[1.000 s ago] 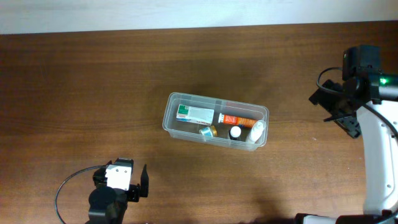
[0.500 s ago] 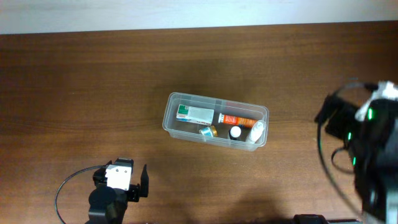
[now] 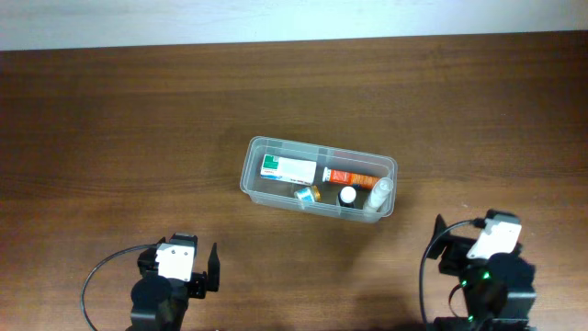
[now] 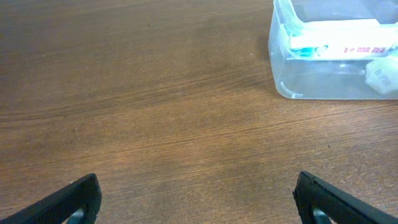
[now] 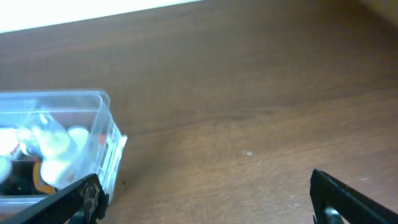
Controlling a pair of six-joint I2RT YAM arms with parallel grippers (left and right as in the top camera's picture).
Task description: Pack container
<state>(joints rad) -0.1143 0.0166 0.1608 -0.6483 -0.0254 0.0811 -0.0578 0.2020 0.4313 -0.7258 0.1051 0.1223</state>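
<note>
The clear plastic container point(image 3: 253, 150) sits mid-table. It holds a white-and-green box point(image 3: 287, 167), an orange tube point(image 3: 350, 176), a small blue-and-gold item point(image 3: 304, 193), a white-capped dark bottle point(image 3: 347, 195) and a white bottle point(image 3: 379, 195). The container also shows in the left wrist view point(image 4: 281, 87) at top right and in the right wrist view point(image 5: 102, 102) at left. My left gripper point(image 4: 198, 200) is open and empty, low at the front left point(image 3: 213, 267). My right gripper point(image 5: 205, 202) is open and empty, low at the front right point(image 3: 437, 241).
Bare brown wooden table point(image 3: 138, 119) surrounds the container. A pale wall edge point(image 3: 276, 18) runs along the far side. Black cables loop beside each arm base at the front edge.
My right arm has swung from the far right edge down to the front right of the table. The left arm and the container have not moved.
</note>
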